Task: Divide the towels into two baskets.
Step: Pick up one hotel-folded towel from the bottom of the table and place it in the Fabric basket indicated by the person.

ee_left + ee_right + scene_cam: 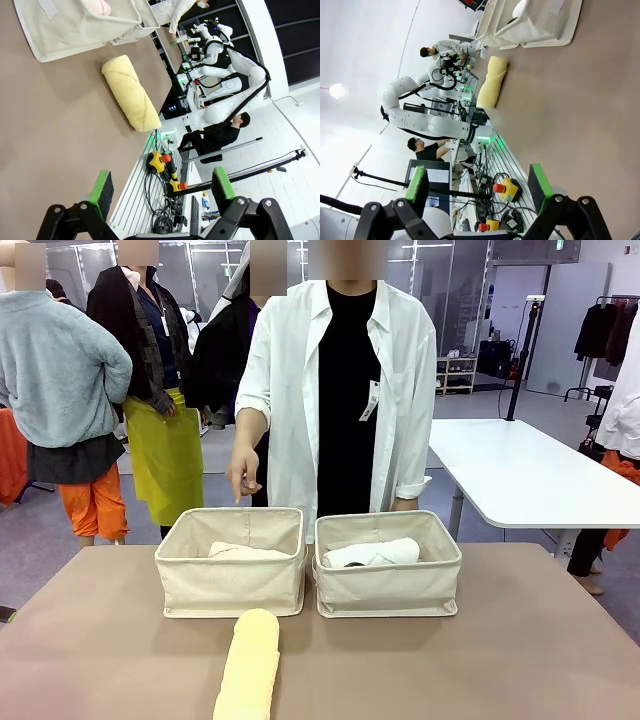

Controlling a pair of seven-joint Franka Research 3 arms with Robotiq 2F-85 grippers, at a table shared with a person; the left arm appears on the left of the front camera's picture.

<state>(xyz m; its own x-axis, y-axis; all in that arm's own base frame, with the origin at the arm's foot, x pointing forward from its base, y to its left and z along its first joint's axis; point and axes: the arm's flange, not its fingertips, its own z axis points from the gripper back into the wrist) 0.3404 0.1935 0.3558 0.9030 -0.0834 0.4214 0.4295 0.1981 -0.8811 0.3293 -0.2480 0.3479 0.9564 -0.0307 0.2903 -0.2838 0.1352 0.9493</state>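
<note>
- I see the yellow towel (pixel 248 668) lying flat on the table (pixel 500 660), long axis pointing at my side. It is in neither basket.
- The left basket (pixel 232 585) stands just past the yellow towel's far end, slightly to its left, not touching it.
- The right basket (pixel 388 590) stands past the yellow towel and to its right, side by side with the left basket with only a thin gap between them.
- The pale pink towel (pixel 245 551) lies inside the left basket, beyond the yellow towel.
- The white towel (pixel 375 553) lies inside the right basket, beyond the yellow towel and to its right.
- The left gripper (pixel 162 186) has its jaws spread wide with nothing between the green pads. It is well apart from the yellow towel, off its near end.
- The right gripper (pixel 478 181) is also spread wide and holds nothing. It is well apart from the yellow towel, on its near side.
- The person's hand (pixel 243 475) hangs behind the left basket, fingers down, on the far side from the yellow towel.
</note>
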